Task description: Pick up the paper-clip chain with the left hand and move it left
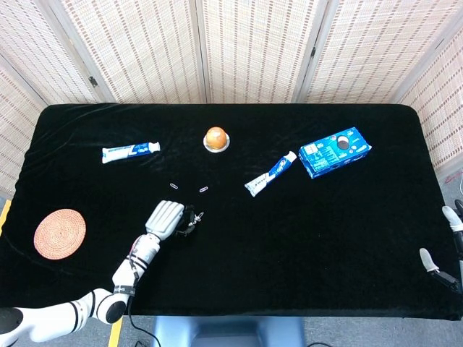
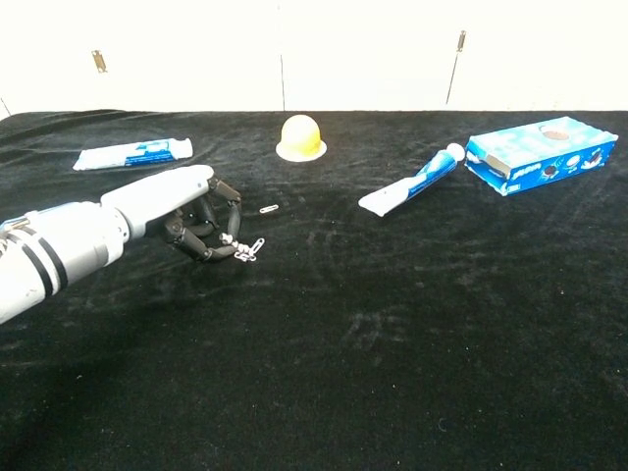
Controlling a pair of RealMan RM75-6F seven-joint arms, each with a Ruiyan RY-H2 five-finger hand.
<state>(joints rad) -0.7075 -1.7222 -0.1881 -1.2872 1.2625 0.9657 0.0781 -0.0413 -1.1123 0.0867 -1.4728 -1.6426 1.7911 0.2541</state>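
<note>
My left hand (image 1: 166,218) (image 2: 191,221) hovers over the left middle of the black table, its dark fingers curled around a small silver paper-clip chain (image 2: 245,249) (image 1: 194,225). The chain hangs from the fingertips just above the cloth. Two loose paper clips (image 1: 203,190) (image 1: 173,186) lie a little beyond the hand. My right hand (image 1: 448,246) shows only at the right edge of the head view, off the table, with fingers apart and nothing in it.
A toothpaste tube (image 1: 130,151) lies at the back left and another (image 1: 270,174) right of centre. An orange ball on a white dish (image 1: 216,138) stands at the back middle, a blue cookie box (image 1: 334,151) at the back right, a woven coaster (image 1: 59,233) at the front left.
</note>
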